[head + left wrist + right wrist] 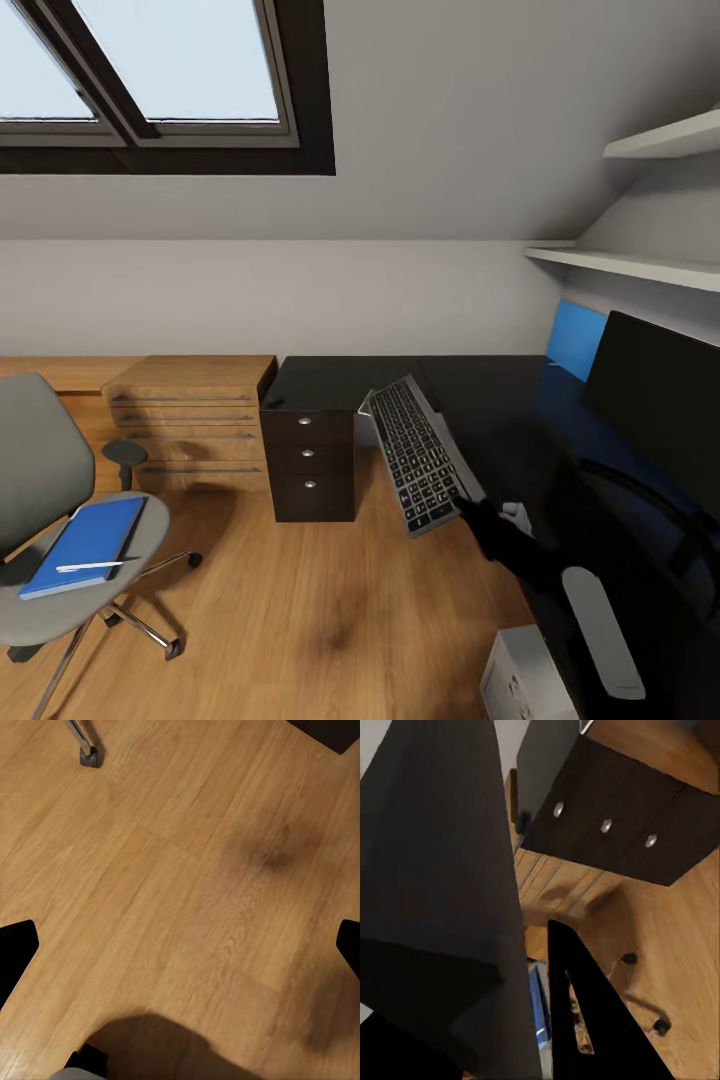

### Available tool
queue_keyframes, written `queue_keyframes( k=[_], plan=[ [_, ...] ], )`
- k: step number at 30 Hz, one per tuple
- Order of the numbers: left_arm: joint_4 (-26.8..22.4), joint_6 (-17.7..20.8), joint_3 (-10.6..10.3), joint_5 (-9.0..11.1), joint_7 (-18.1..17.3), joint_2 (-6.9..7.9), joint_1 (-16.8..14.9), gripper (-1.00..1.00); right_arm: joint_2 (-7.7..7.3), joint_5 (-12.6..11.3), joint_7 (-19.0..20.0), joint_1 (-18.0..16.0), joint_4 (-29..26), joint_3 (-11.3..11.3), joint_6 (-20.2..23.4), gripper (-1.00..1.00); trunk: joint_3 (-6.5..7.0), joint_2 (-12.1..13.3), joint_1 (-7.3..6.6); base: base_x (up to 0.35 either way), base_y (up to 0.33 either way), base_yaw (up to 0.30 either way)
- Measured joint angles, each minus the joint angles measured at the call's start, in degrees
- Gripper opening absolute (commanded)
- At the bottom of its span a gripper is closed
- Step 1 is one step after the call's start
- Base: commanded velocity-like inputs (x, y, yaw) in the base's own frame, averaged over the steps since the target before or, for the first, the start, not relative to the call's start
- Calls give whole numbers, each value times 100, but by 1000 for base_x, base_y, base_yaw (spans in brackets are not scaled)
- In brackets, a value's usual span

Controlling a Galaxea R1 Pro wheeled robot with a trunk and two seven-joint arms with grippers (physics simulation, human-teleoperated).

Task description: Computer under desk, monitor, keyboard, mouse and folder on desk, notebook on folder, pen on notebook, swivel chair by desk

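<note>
My right gripper (478, 512) is shut on the near end of the keyboard (420, 455), which hangs tilted beside the black desk (480, 395). In the right wrist view the keyboard's dark underside (442, 870) lies along one finger (585, 1020). The monitor (660, 400) stands on the desk at the right. The computer (525, 675) sits low by the desk. On the swivel chair (40, 470) lies the blue folder (85, 540) with the pen (90, 567) across it. A small dark lump (270, 403), likely the mouse, rests on the drawer unit's corner. The notebook is out of view. My left gripper (180, 952) is open over bare floor.
A dark three-drawer unit (310, 460) stands under the desk's left end, with a light wooden chest (190, 420) beside it. Wall shelves (640, 265) hang above the monitor. A chair caster (90, 754) shows in the left wrist view. Wooden floor (300, 610) spreads between chair and desk.
</note>
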Motion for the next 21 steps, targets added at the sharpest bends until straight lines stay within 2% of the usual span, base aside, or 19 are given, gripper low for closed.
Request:
queue_keyframes(
  k=[5,7,9,12,17,18,21],
  plan=[
    [0,0,1,0,0,0,-1,100,-6,-1039,-8,2,241,15,-11,-100,-1,0,0,0,0,0],
    [0,0,6,-6,0,0,0,100,-23,-1985,-27,-2,384,11,-40,-100,0,-1,0,0,0,0],
    [0,0,8,-13,0,0,0,100,-34,-2207,-29,-2,454,7,-27,-100,0,0,0,0,0,0],
    [0,0,15,-18,0,0,0,100,-36,-2418,-28,0,509,1,-37,-100,0,-1,0,0,0,0],
    [0,-5,18,-19,0,1,0,100,-71,-2364,-29,1,659,-67,-18,-100,0,0,0,0,0,0],
    [0,-7,18,-22,0,1,1,100,-79,-2442,-25,-1,675,-100,-25,-100,0,-1,0,0,0,0],
    [0,-8,18,-25,3,1,0,100,-88,-2437,-25,-2,697,-133,-24,-100,0,-1,0,-3,-7,0]
  ],
)
